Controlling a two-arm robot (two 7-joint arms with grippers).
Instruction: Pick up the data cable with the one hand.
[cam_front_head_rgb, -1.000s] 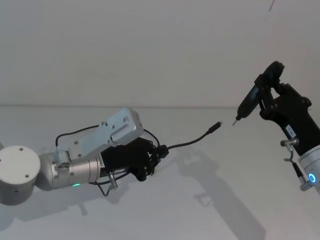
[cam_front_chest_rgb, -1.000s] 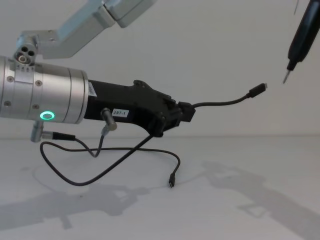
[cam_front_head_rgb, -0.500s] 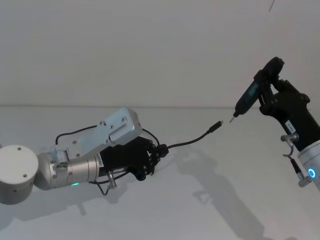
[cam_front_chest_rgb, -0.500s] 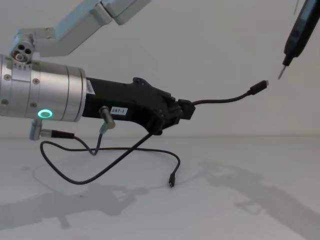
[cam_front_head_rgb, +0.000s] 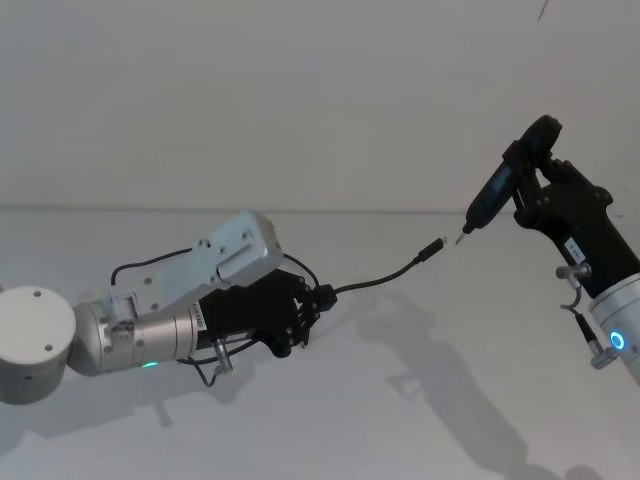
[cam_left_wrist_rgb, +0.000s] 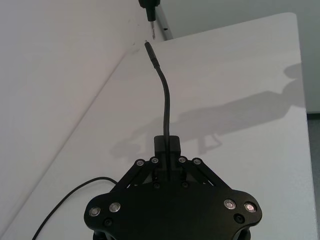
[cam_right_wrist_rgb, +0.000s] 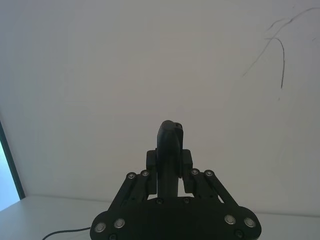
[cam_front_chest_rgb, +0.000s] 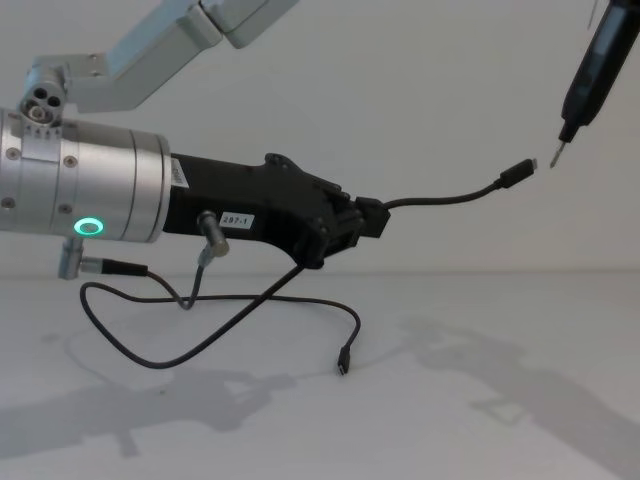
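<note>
The data cable (cam_front_head_rgb: 385, 281) is a thin black cord held above the white table. My left gripper (cam_front_head_rgb: 318, 300), the one hand with the green ring, is shut on it near one end. That end arcs up and forward to a small flat plug (cam_front_chest_rgb: 518, 174); the rest hangs in a loop below the arm, its other plug (cam_front_chest_rgb: 343, 362) touching the table. In the left wrist view the cable (cam_left_wrist_rgb: 165, 100) rises straight out of the shut gripper (cam_left_wrist_rgb: 166, 145). My right gripper (cam_front_head_rgb: 530, 175) holds a slim black pen-like tool (cam_front_chest_rgb: 590, 70), its metal tip just off the raised plug.
The white table (cam_front_head_rgb: 420, 400) spreads below both arms, with a plain white wall behind. The left wrist view shows the table's edge (cam_left_wrist_rgb: 300, 75) off to one side. The left arm's short dark wire with silver connectors (cam_front_chest_rgb: 205, 245) hangs under its wrist.
The right gripper has moved the tool leftward, bringing its tip closer to the raised plug. The left arm has stayed put, still holding the cable.
</note>
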